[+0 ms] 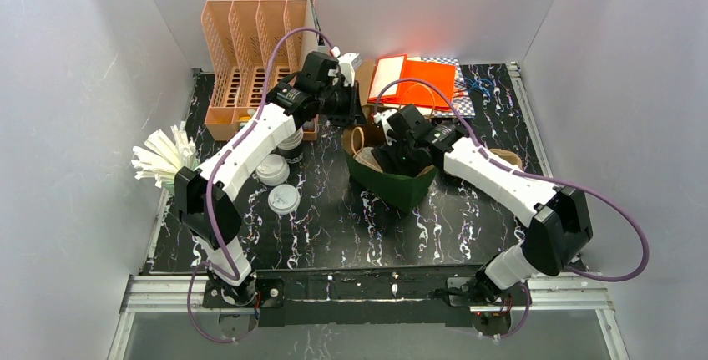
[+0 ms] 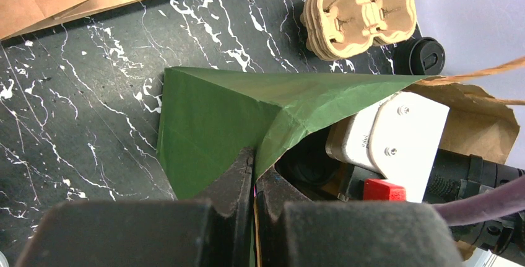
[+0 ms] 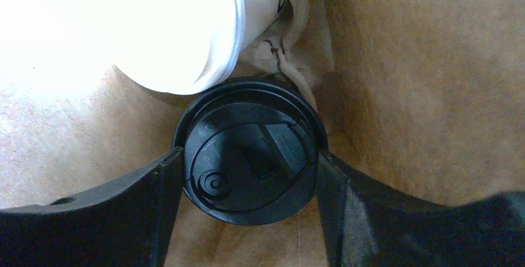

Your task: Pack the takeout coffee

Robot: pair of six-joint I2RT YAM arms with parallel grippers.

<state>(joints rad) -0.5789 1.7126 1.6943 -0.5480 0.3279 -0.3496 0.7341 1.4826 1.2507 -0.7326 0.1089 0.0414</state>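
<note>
sitting inside the green paper bag [image 1: 401, 189] near the bench's middle, white paper cup [image 3: 179, 31] touching a black lid [image 3: 251, 143], right gripper [image 3: 249, 161] open around that lid, left gripper [image 2: 254, 174] pinching the bag's rim

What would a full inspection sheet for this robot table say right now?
Surface: black marbled table.
Job's things: black lid inside the green bag; white cup next to it.
Clutter: peach organizer, white lids, cup carriers.
Grippers: left gripper shut on the bag's edge; right gripper open around the lid.
Cables: purple cables loop along both arms.
Surroundings: plain grey walls.
</note>
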